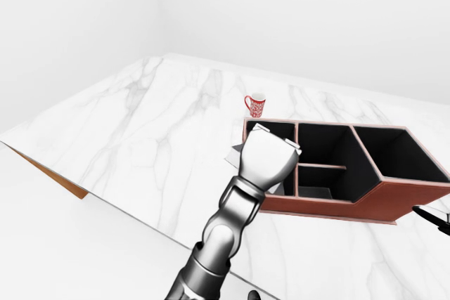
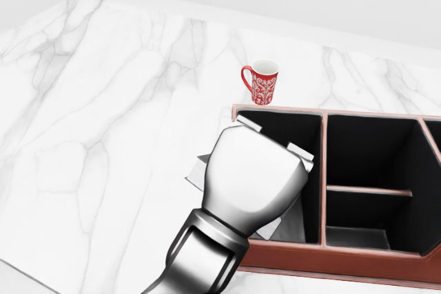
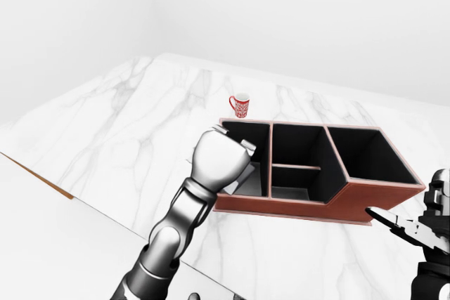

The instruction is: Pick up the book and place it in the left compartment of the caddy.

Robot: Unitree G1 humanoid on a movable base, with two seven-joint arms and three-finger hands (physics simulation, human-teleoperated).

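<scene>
Book (image 2: 198,172), clamped in the left hand (image 2: 251,180), hangs over the caddy's (image 2: 331,259) left compartment; right hand (image 3: 422,233) unclear.

My left hand (image 2: 252,182): polished metal shell, glossy, soft highlights; forearm ringed with darker segmented bands. Book (image 2: 200,171) under it: pale matt edges, paper-like. Caddy (image 1: 394,201): reddish-brown matt outer walls, leather-like, with flat black matt lining inside. Mug (image 2: 261,82) at 12 o'clock of my hand: glossy red ceramic look, white pattern, white interior. Table (image 2: 83,115): white marble, grey veins, smooth with low sheen; wood-coloured underside at its edge. My right hand (image 3: 429,226): dark matt parts with pale ones.
</scene>
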